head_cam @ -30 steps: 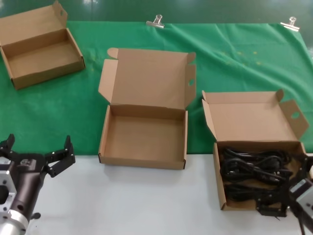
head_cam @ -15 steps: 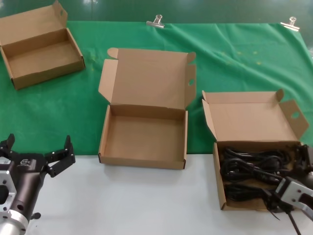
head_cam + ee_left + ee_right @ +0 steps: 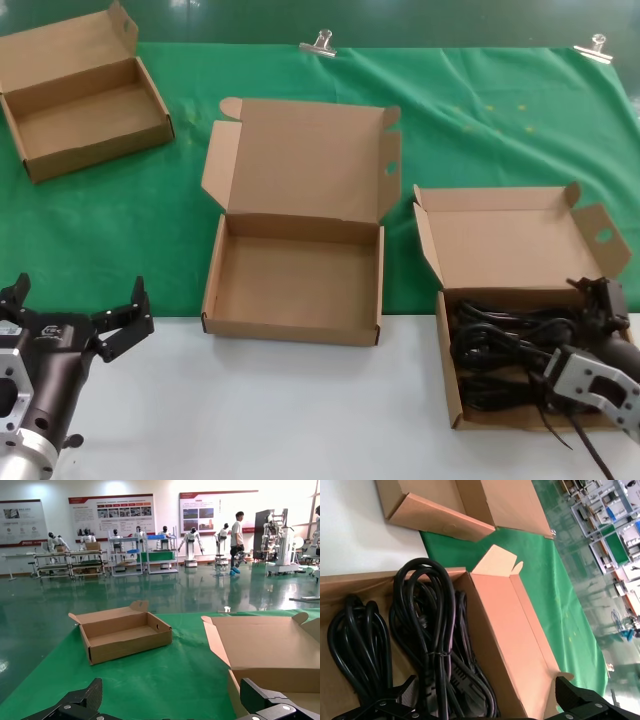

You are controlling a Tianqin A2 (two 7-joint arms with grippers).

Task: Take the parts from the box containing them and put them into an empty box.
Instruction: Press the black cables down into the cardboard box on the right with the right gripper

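Several black power cords [image 3: 505, 345] lie coiled in the right-hand box [image 3: 510, 235], whose lid has angled wing flaps. They also show in the right wrist view [image 3: 422, 630]. My right gripper [image 3: 580, 335] hovers open and empty over the right side of that box. In the right wrist view [image 3: 487, 705] one finger is above the cords and the other is over the lid side. The large empty box [image 3: 290, 285] with the tall lid stands in the middle. My left gripper [image 3: 80, 300] waits open and empty at the front left, over the white table.
A third, shallow open box [image 3: 85, 105] sits at the far left on the green cloth [image 3: 500, 120]; it also shows in the left wrist view [image 3: 125, 632]. Two metal clips [image 3: 320, 43] hold the cloth's far edge. White tabletop [image 3: 300, 410] lies in front.
My right gripper has moved from the cord box's front right corner farther back over the cords and turned. The left arm and the boxes have not moved.
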